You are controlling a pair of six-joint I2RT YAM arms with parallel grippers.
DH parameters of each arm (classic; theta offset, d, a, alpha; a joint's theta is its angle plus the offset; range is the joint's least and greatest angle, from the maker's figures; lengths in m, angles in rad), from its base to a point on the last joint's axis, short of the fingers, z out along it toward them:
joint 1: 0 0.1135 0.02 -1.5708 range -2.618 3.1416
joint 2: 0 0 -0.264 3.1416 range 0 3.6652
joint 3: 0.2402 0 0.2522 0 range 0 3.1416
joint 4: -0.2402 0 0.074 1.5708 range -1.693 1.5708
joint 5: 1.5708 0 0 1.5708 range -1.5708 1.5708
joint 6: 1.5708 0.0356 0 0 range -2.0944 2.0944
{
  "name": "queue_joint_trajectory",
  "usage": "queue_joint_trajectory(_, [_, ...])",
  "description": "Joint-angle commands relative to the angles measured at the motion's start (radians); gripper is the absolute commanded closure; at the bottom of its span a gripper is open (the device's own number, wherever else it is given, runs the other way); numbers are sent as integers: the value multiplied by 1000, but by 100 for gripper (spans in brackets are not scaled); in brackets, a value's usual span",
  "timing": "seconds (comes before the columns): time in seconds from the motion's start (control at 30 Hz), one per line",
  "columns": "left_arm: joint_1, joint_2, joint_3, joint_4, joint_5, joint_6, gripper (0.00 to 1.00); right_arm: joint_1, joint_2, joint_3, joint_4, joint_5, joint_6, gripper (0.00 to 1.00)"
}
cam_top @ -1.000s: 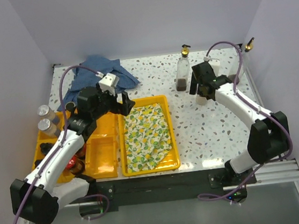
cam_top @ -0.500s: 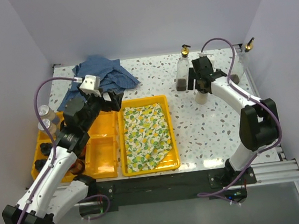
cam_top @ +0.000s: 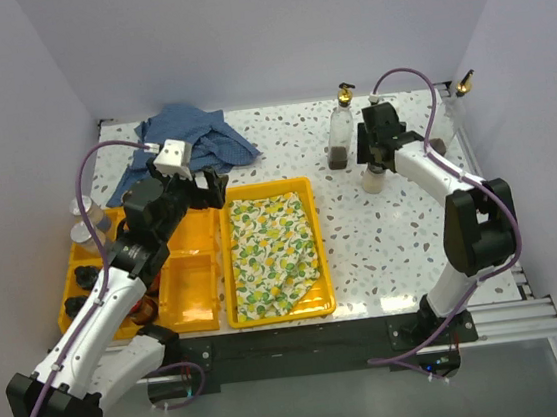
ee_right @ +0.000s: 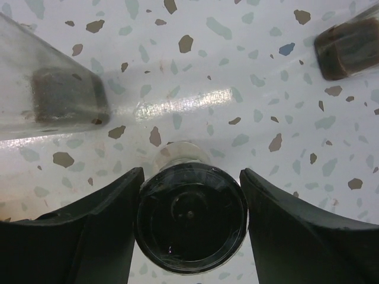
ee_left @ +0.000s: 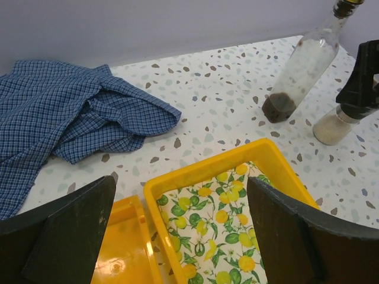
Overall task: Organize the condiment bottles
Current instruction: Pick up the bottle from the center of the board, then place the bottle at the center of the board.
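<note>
A small shaker (cam_top: 372, 181) of pale powder with a dark cap (ee_right: 190, 219) stands at the back right. My right gripper (cam_top: 374, 155) is straight above it, closing on the cap, with a finger at each side. Just to its left stands a clear glass bottle (cam_top: 340, 133) with a gold pourer and dark sauce at the bottom (ee_left: 299, 71). A second such bottle (cam_top: 442, 132) stands near the right wall. Grey-capped shakers (cam_top: 82, 219) and dark jars (cam_top: 84, 281) sit in the left yellow tray (cam_top: 184, 280). My left gripper (cam_top: 212, 188) hangs open and empty over the seam between the two trays (ee_left: 183, 236).
The right yellow tray (cam_top: 228, 275) holds a lemon-print cloth (cam_top: 273, 249). A crumpled blue checked cloth (cam_top: 185, 139) lies at the back left. Walls close in on the left, back and right. Bare speckled tabletop (cam_top: 394, 246) lies in front of my right gripper.
My right gripper moved back over the pale shaker and is closing on its cap. My left arm swung a little left, its gripper still open.
</note>
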Motion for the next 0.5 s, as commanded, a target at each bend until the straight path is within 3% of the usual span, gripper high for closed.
queue_joint_trajectory(0.0, [2, -35, 33, 14, -77, 12, 3, 1, -44, -14, 25, -61, -8, 37])
queue_joint_trajectory(0.17, [2, -42, 25, 21, -71, 20, 4, 9, -145, -109, -14, -124, 38, 44])
queue_joint_trajectory(0.47, [2, -41, 27, 16, -56, 21, 4, 213, -335, -249, -128, -58, 90, 45])
